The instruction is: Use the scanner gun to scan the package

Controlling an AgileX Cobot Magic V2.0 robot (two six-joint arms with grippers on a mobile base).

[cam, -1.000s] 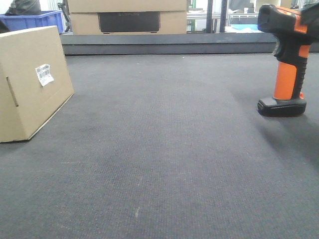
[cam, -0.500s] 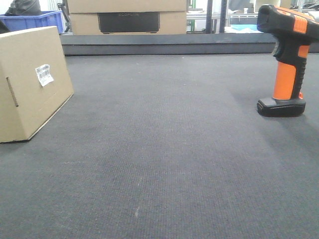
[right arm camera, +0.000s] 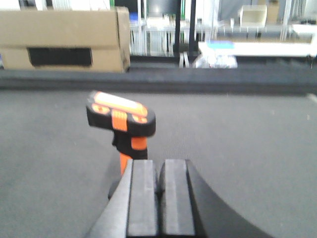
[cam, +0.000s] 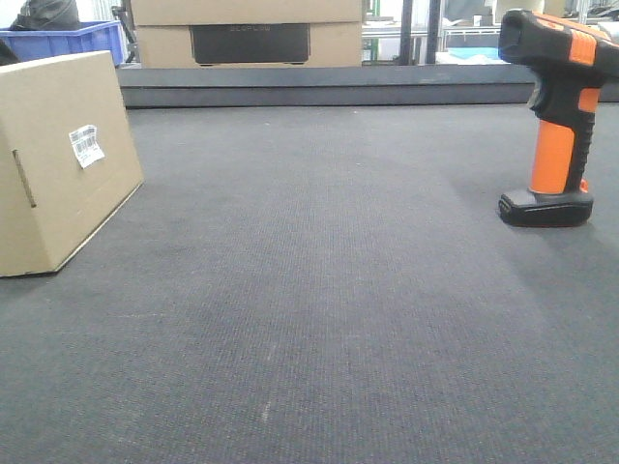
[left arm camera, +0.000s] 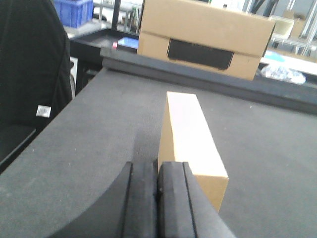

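The package (cam: 58,164), a tan cardboard box with a small white barcode label (cam: 86,145), stands on edge at the left of the dark mat. My left gripper (left arm camera: 158,167) is shut and empty, just behind the package's (left arm camera: 190,131) near end and slightly left of it. The scanner gun (cam: 556,116) stands upright on its black base at the right, with an orange handle and a black head. My right gripper (right arm camera: 158,168) is shut and empty, close behind the scanner gun (right arm camera: 121,119) and a little to its right. Neither gripper shows in the front view.
A larger cardboard box with a dark panel (cam: 250,34) sits behind a raised black ledge (cam: 319,92) at the back. A blue crate (cam: 68,39) is at the back left. Something draped in black (left arm camera: 29,74) stands off the mat's left edge.
A dark shape behind the scanner gun's head at the right edge one second ago has left the front view. The scanner gun and package stand where they were.
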